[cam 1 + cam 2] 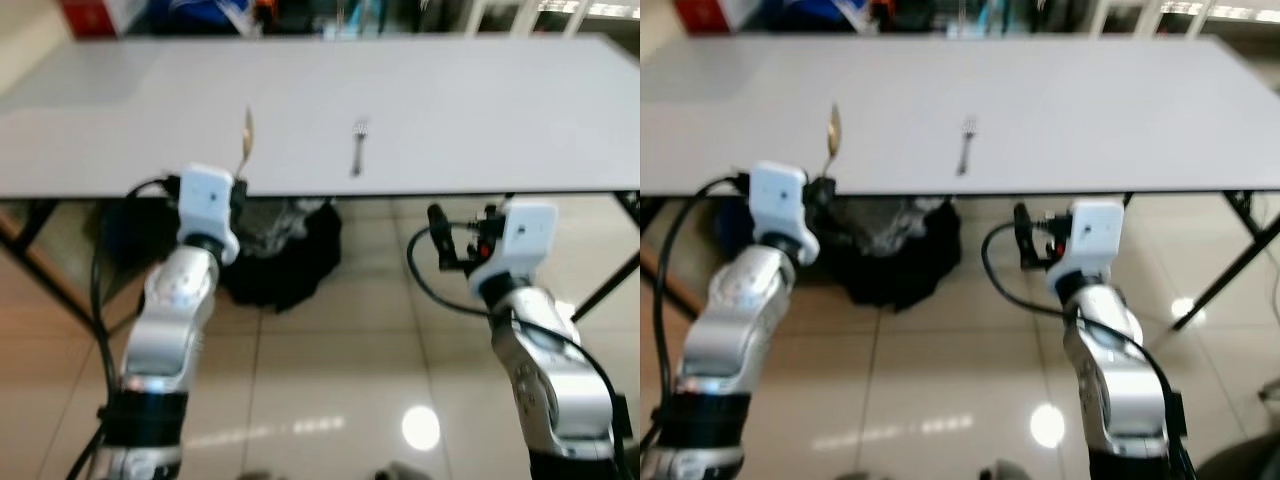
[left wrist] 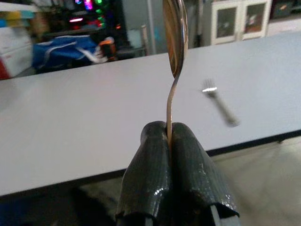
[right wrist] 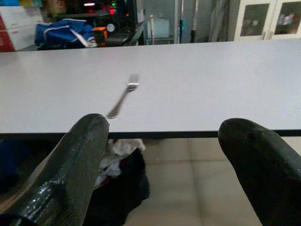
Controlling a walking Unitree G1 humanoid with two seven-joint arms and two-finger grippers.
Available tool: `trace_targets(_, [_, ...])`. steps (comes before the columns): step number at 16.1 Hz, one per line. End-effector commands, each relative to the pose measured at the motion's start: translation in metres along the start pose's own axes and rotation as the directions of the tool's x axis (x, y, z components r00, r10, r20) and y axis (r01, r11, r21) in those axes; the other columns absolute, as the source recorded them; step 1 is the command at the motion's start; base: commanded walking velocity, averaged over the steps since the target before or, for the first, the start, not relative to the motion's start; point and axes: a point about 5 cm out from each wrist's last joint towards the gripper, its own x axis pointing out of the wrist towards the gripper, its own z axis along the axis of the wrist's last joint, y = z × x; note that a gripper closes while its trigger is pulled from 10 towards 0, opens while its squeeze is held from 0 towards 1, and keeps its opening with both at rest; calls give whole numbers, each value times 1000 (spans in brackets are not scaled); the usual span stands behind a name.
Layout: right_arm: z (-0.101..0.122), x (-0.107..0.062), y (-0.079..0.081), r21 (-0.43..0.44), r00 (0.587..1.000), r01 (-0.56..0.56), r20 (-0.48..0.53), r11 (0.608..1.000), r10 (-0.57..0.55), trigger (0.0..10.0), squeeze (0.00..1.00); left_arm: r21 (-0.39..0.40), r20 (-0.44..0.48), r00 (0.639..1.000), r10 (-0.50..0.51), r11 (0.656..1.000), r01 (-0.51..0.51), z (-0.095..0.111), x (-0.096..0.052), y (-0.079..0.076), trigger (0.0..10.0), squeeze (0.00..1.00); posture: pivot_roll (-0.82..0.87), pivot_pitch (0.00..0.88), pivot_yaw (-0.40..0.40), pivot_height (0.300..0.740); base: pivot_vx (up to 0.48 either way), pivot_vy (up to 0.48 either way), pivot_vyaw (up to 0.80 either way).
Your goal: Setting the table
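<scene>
Pinching a gold spoon (image 2: 174, 42) upright in the left gripper (image 2: 169, 141), fingers clamped on its handle at the near edge of the table (image 1: 450, 110); fork (image 1: 358, 146) lying mid-table; right gripper (image 3: 164, 155) wide open, holding nothing.

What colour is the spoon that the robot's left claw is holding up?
Gold-toned, shiny metal. The spoon shows best in the left wrist view, pinched upright in the left claw.

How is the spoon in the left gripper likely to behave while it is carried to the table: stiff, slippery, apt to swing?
The spoon looks like thin polished metal, so probably stiff and light. The left gripper pinches only the end of its handle, with the bowl standing high above, so it may pivot or slip between the fingers if jolted. Laid on the table, it should rest without rolling.
</scene>
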Motion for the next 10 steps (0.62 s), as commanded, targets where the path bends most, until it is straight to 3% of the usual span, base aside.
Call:
trace_targets(1, [3, -1, -7, -11, 1000, 28, 13, 1000, -28, 10000, 0, 6, 20, 1000, -19, 1000, 19, 6, 1, -5, 10000, 0, 24, 47, 16, 740, 416, 0, 0])
trace_targets(10, [4, 0, -6, -11, 1000, 23, 15, 1000, -23, 10000, 0, 12, 5, 1000, -20, 1000, 20, 4, 4, -4, 10000, 0, 20, 55, 17, 740, 413, 0, 0])
